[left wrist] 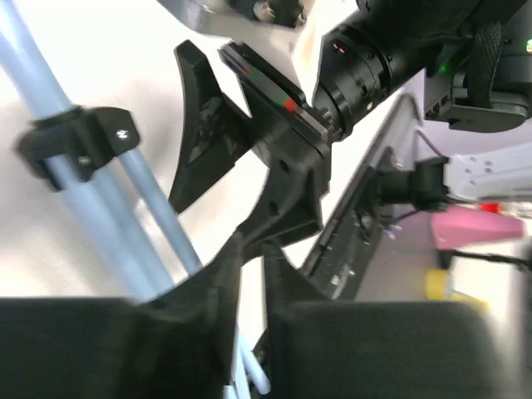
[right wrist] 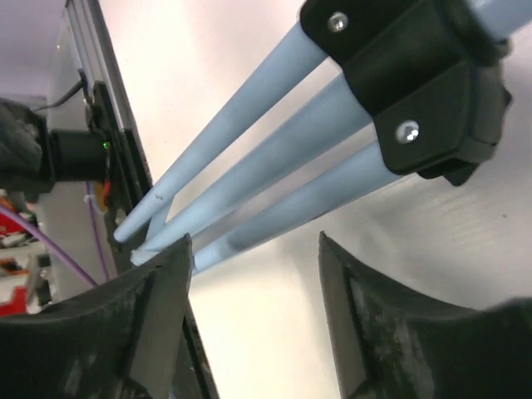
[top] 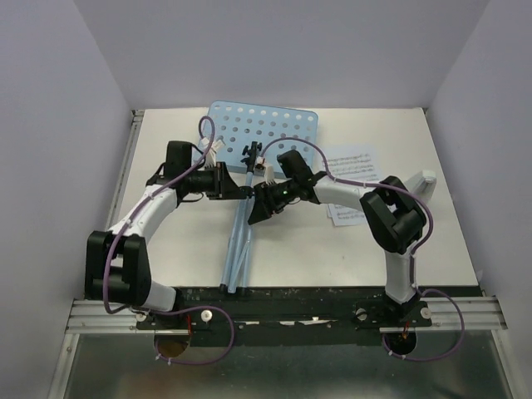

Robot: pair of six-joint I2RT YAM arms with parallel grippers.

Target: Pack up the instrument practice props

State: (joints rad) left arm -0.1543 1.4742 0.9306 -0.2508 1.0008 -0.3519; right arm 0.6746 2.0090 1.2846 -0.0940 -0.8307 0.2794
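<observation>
Now — left gripper [top: 239, 192]: grip unclear | right gripper [right wrist: 255, 241]: fingers apart — near music stand legs [right wrist: 274, 158]

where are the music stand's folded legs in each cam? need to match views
Top external: folded legs run from centre down toward the bottom.
Left wrist: pale tubes slanting down the left side.
Right wrist: three tubes crossing diagonally, lower left to upper right.
Shared landmark: black mounting rail, right of centre in left wrist, far left in right wrist.

Light-blue music stand [top: 249, 125] lying flat, legs [top: 235, 258] folded; white sheet-music pages [top: 349, 162] right of perforated tray [top: 287, 133].
</observation>
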